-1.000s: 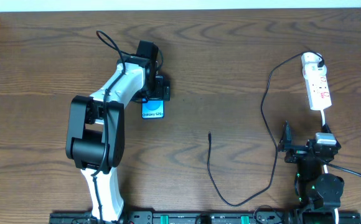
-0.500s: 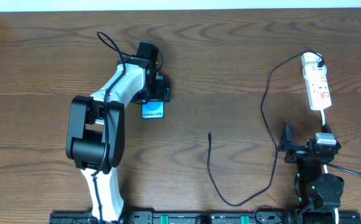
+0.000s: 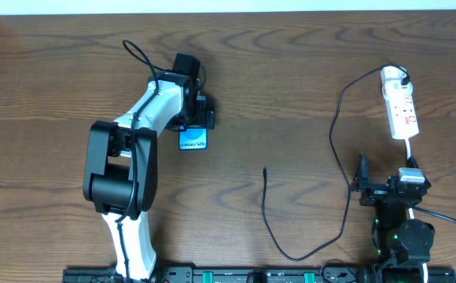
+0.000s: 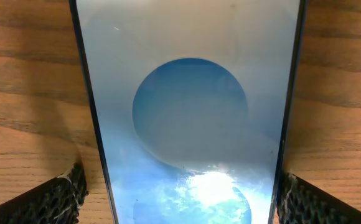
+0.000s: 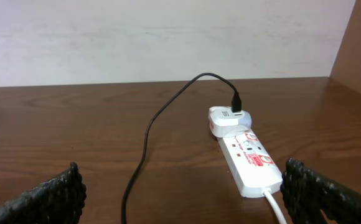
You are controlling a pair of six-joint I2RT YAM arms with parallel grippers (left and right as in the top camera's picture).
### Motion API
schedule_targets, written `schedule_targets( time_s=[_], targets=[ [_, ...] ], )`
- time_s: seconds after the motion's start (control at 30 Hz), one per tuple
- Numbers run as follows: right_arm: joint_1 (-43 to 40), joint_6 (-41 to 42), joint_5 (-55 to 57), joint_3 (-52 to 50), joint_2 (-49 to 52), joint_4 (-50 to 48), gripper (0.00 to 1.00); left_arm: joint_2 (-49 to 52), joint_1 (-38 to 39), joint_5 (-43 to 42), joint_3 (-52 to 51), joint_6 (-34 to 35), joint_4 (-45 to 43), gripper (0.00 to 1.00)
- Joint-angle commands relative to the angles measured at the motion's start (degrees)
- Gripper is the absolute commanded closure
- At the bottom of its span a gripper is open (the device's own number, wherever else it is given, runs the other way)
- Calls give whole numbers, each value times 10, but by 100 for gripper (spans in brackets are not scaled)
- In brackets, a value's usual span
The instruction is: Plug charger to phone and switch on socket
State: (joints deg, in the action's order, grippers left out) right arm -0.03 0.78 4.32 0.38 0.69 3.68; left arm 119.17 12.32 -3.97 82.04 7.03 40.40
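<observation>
Phone lies flat, screen up, directly beneath the left gripper. The jaws stand wide apart, with one finger outside each long edge of the phone. Contact cannot be confirmed, and nothing appears gripped. The right gripper is likewise fully spread and empty. The socket lies ahead of it, slightly to its right, and the charger enters a white adapter at the socket's far end. The plug tip lies free on the table, left of the right gripper and well apart from the phone.
</observation>
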Motion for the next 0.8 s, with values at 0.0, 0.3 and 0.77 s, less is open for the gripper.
schedule_targets(
  time_s=[0.0, 0.3, 0.77],
  targets=[
    [5, -7, 0, -1, -4, 2, 1, 11, 0, -1, -12, -10, -3, 2],
    [5, -7, 0, -1, -4, 2, 1, 11, 0, -1, -14, -17, -20, 2],
    [5, -6, 0, -1, -4, 2, 1, 11, 0, -14, -15, -21, -21, 2]
  ],
)
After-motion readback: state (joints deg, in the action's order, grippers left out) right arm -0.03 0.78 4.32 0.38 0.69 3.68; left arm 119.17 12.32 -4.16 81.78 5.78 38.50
